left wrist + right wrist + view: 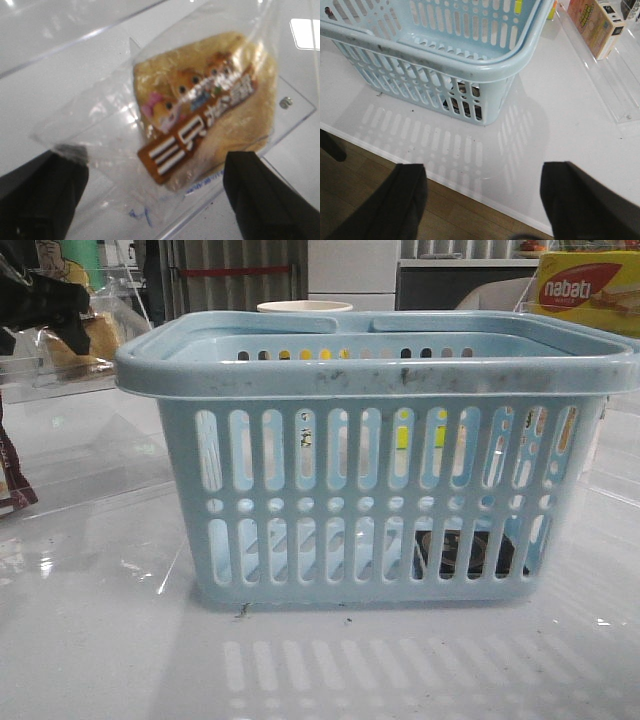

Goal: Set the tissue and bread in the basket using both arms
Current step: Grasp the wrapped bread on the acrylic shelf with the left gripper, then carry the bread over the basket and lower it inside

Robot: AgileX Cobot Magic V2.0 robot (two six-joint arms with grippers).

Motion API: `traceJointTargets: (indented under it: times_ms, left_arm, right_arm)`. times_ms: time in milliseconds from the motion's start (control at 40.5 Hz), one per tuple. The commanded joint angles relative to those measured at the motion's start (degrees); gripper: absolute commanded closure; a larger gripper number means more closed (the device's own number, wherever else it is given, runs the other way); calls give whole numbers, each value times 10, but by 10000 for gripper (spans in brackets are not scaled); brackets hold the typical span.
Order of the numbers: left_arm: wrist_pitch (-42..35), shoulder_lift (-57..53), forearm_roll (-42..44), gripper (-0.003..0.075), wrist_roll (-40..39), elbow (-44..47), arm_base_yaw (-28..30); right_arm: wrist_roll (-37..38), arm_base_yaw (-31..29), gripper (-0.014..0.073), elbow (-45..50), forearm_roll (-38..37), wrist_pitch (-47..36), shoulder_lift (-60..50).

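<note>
Currently on the bread step: my left gripper (155, 200) holds the bread (205, 105), jaws wide apart, fingers either side of the clear wrapper and touching it as far as I can tell. Bread is tilted up above a clear plastic tray (295, 107) on the table (40, 115), off to the left of the basket (370, 365). Tissue (465, 552) looks done: a dark pack shows through the lower slots at the basket's right front corner, on the floor inside; right wrist view shows the same dark shape behind the slots (465, 102). Rest of the basket floor looks bare from what I can see. My right gripper (482, 200) is open and empty, hovering over the table's near edge, well apart from the basket. Next move, my read: drop the left straight down, close across the slab rather than just the loose film, lift clear of the tray lip, carry over the thick rim, release inside. Risk: wrapper is slippery, a film-only pinch could let the bread slide out.
</note>
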Motion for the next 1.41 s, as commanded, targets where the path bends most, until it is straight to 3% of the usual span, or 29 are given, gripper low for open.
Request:
traceJointTargets:
  times_ms: [0,99,321,519,1013,1136,1384]
  left_arm:
    - [-60,-24,-6,134,-4,-22,0]
    - [-71,-24,-6,195,-4,-22,0]
    - [-71,-24,-6,455,-4,-22,0]
    - [-64,-39,-6,633,-4,-22,0]
    - [83,-224,-6,629,1,-22,-33]
    - [140,-286,-5,629,18,-16,-68]
    - [173,-384,-5,629,40,39,-184]
  right_arm:
    - [-6,0,25,-15,-3,-39,5]
    - [-6,0,25,-15,-3,-39,5]
    - [-6,0,25,-15,-3,-39,5]
    - [-6,0,25,-15,-3,-39,5]
    - [-6,0,25,-15,-3,-54,5]
    - [-6,0,25,-15,-3,-54,5]
    - [-6,0,25,-15,-3,-54,5]
